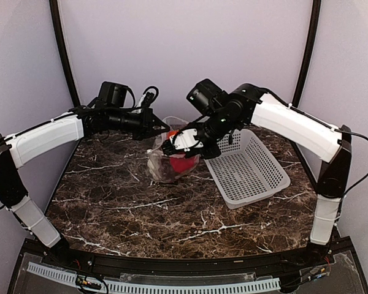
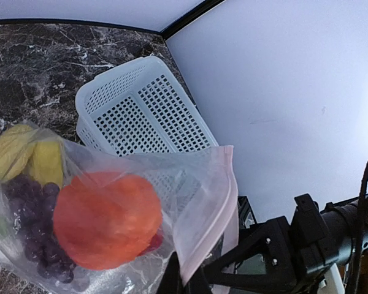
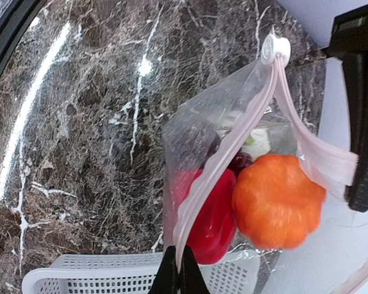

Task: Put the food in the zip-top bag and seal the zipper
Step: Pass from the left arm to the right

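Within right gripper [image 3: 178,274], the zipper [image 3: 226,153]

The zipper [image 3: 233,142] is pinched between the closed fingertips of the right gripper [image 3: 179,272] and is stretched away from them to a small white piece [image 3: 275,48] at its far end. Just beyond the fingertips, a red pepper [image 3: 211,217] and an orange-red tomato [image 3: 276,202] are seen inside the zip-top bag [image 3: 190,128]. A white basket [image 3: 98,275] is seen beside the fingers.
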